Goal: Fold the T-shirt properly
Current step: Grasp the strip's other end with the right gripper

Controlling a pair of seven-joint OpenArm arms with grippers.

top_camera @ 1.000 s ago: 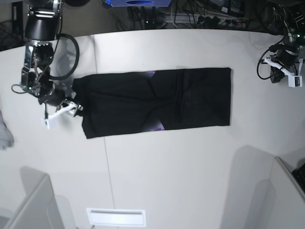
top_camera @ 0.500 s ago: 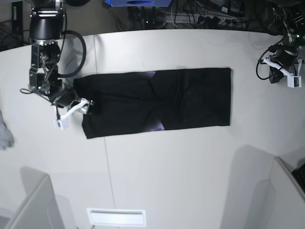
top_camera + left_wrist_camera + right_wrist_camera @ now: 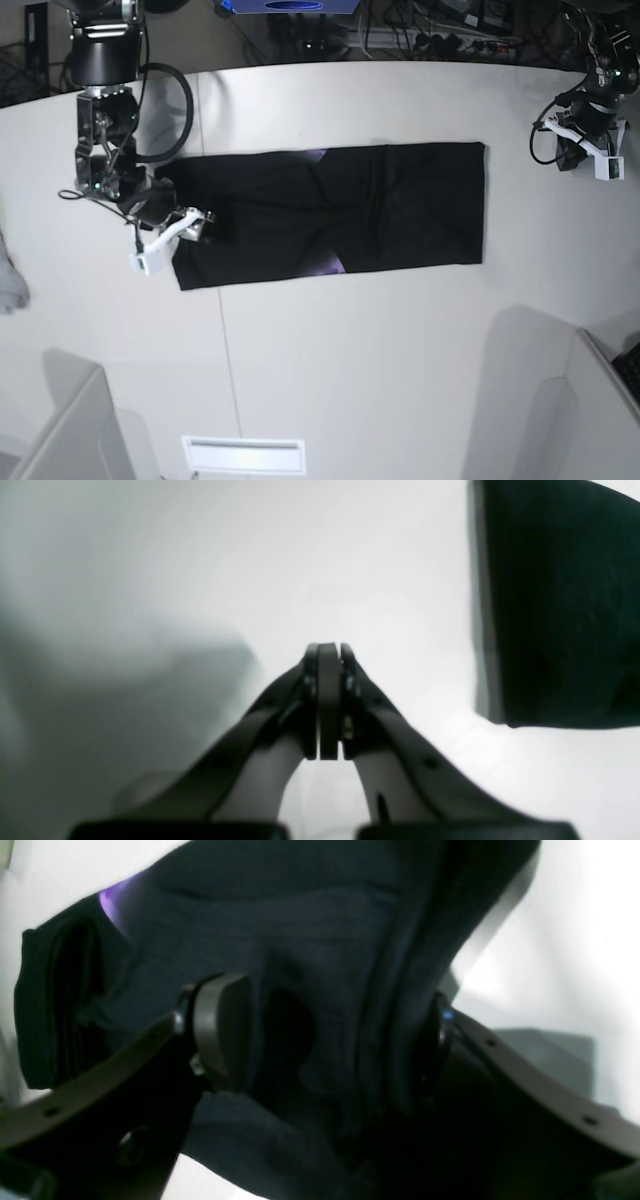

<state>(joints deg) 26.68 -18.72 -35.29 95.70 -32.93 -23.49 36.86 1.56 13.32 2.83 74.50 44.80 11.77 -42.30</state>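
Note:
The black T-shirt [image 3: 330, 215] lies flat on the white table as a long folded strip, with small purple patches showing. My right gripper [image 3: 196, 228] sits on the strip's left end. In the right wrist view it [image 3: 325, 1035] is open, and a raised ridge of black cloth [image 3: 320, 955] stands between its two fingers [image 3: 220, 1030]. My left gripper [image 3: 585, 150] is off the shirt, beyond its right end. In the left wrist view it [image 3: 328, 652] is shut and empty above bare table, with a shirt corner [image 3: 560, 605] at the upper right.
A small light grey cloth [image 3: 10, 278] lies at the table's left edge. Cables and equipment [image 3: 440, 35] line the back edge. Grey panels stand at the front left [image 3: 70, 430] and front right [image 3: 580, 410]. A white vent [image 3: 243, 455] is at the front.
My right gripper has moved right, from beside the shirt's left edge onto the cloth. My left arm has shifted slightly up and left.

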